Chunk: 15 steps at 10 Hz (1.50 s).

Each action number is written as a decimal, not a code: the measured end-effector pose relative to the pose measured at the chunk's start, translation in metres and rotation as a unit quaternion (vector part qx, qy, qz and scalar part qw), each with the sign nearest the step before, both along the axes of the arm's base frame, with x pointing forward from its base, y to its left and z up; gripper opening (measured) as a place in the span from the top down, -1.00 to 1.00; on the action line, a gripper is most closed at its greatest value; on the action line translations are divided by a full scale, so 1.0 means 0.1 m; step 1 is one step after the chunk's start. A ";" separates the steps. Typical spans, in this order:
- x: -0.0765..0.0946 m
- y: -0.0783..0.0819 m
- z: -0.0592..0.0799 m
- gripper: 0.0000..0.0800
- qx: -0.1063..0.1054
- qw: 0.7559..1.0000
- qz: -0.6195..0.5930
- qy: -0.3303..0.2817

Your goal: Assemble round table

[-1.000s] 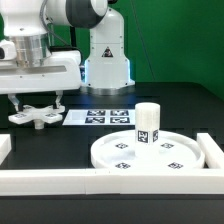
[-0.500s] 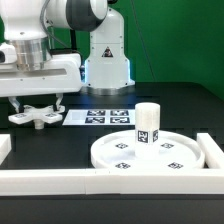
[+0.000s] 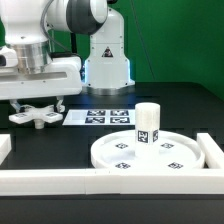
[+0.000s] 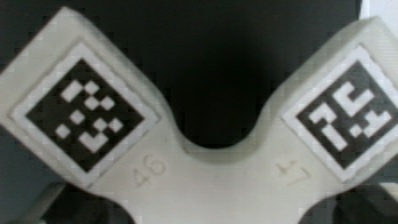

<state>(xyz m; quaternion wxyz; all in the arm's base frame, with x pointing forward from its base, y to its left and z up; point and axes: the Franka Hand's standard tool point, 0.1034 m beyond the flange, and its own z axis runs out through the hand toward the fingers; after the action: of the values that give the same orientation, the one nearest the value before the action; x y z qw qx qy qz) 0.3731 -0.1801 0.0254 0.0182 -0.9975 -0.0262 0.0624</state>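
Observation:
The four-armed cross piece [image 3: 35,117] stands on its short stem on the black table at the exterior view's left. My gripper [image 3: 37,107] hangs right over it, open, with a finger on either side. In the wrist view the cross piece [image 4: 196,185] fills the picture very close up, showing two tagged arms; my fingertips show at the bottom corners of that picture. The wide round disc [image 3: 120,156] lies at the front right. The short cylindrical post [image 3: 147,125] stands upright on its middle.
The marker board [image 3: 100,117] lies just right of the cross piece. A long white rail [image 3: 60,180] runs along the front and another [image 3: 212,152] stands beside the disc on the right. My own arm's base [image 3: 106,55] stands behind.
The hand has shifted only slightly above the cross piece. The cross piece, disc and post have not moved.

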 end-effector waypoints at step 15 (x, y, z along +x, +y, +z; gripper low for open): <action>1.14 1.39 0.87 -0.12 0.012 0.993 -0.119 -0.008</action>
<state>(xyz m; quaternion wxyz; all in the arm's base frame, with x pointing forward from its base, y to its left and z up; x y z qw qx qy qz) 0.4873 -0.0413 0.1126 0.0369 -0.9937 0.0921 0.0513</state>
